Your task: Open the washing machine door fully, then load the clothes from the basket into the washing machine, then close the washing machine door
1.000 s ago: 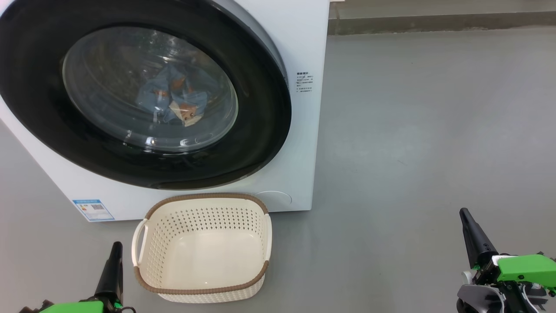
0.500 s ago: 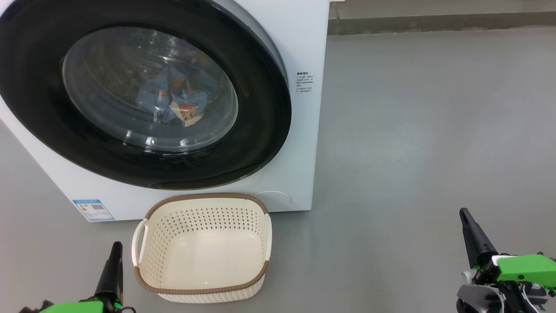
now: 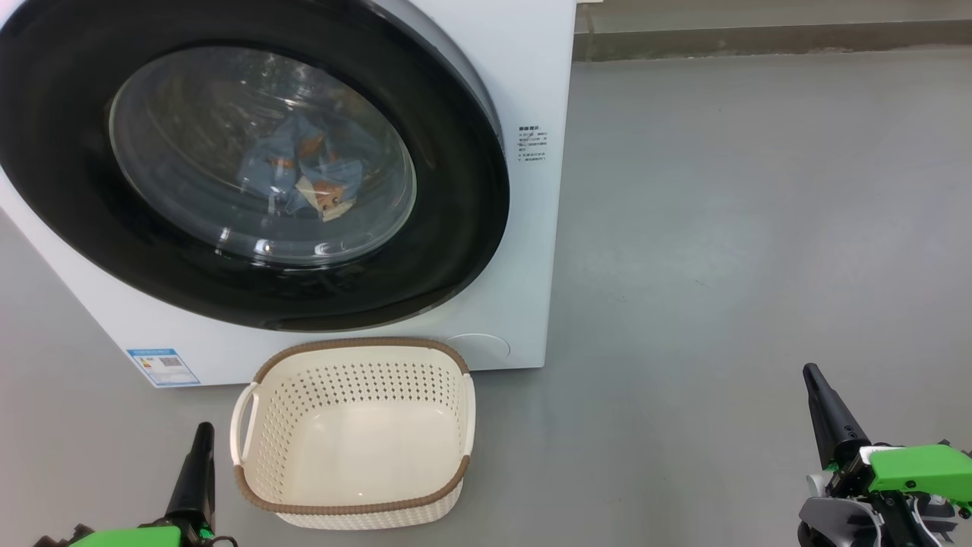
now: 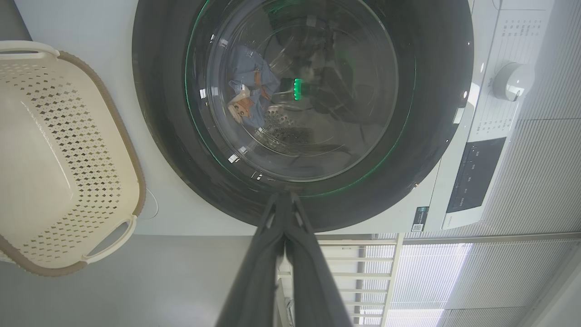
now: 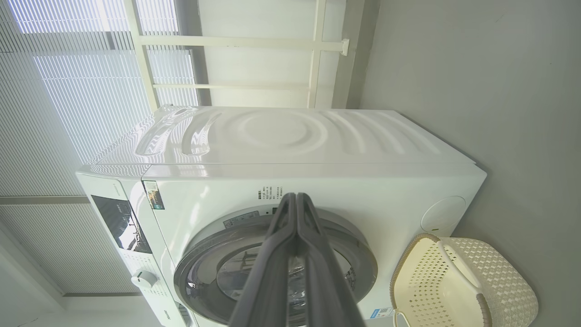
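Since clothes [image 3: 304, 171] sit behind the shut door [image 3: 456, 190] (basket [image 3: 349, 343] empty), left pincer [image 4: 283, 200] and right pincer [image 5: 296, 200] rest low, closed, empty.

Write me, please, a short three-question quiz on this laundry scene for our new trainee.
1. True or false: the basket holds the clothes.
2. The door is: A) wide open, B) shut, C) taken off.
3. Fill in: the left gripper and the right gripper are both ___, with nothing between their fingers.

Key: 1 false: the basket is empty, and the clothes lie inside the machine, behind the glass. 2 B. 3 shut.
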Robot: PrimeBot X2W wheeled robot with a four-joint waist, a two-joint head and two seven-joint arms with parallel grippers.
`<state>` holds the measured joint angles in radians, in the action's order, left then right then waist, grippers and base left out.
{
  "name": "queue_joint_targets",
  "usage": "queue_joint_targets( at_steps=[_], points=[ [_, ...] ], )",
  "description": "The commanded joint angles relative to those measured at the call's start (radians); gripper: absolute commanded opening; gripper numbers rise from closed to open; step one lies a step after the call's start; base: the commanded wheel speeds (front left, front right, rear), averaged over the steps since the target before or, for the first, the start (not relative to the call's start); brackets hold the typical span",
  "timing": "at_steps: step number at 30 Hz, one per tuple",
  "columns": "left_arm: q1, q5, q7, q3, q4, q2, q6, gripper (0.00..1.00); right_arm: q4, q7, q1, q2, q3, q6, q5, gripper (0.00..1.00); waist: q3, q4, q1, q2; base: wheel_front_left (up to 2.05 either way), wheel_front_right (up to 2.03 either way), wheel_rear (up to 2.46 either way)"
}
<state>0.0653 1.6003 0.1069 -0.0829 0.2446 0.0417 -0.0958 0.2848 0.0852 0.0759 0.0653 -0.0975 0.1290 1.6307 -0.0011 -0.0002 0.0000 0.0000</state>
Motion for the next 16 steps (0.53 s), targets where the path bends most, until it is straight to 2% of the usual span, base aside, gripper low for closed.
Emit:
queue_joint_targets(
  at_steps=[1,16],
  points=[
    [0.045,0.007,0.007,-0.033,-0.032,0.009,-0.001,0.0,-0.032,-0.005,0.043,0.017,0.025,0.002,0.014,0.0,0.0,0.0,0.0,0.0,0.0,0.0,0.0],
    [0.045,0.007,0.006,-0.033,-0.032,0.009,-0.001,0.0,-0.032,-0.007,0.043,0.019,0.027,0.002,0.016,0.0,0.0,0.0,0.0,0.0,0.0,0.0,0.0]
  ],
)
